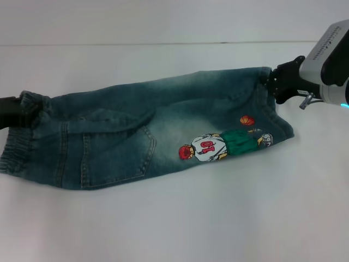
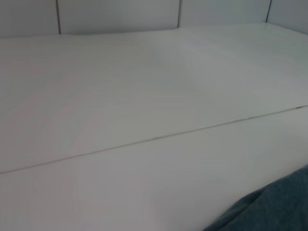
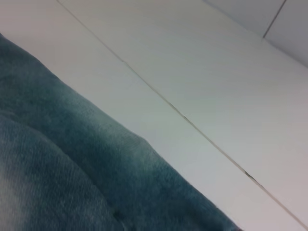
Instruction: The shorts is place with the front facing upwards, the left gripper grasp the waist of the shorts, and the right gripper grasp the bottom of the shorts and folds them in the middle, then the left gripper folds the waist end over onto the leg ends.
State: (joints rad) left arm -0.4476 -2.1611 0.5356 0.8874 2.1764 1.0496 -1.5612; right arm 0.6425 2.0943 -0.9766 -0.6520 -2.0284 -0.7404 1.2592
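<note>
The blue denim shorts lie flat across the table, folded lengthwise. A back pocket and a cartoon basketball-player print face up. The elastic waist is at the left and the leg hems are at the right. My left gripper shows only as a black tip at the picture's left edge, touching the far corner of the waist. My right gripper sits at the far corner of the leg hem, against the fabric. Denim fills the lower left of the right wrist view close up. The left wrist view catches only a corner of the denim.
The white table extends all around the shorts, with a thin seam line running across behind them. A white wall rises beyond the table's far edge. Nothing else stands on the surface.
</note>
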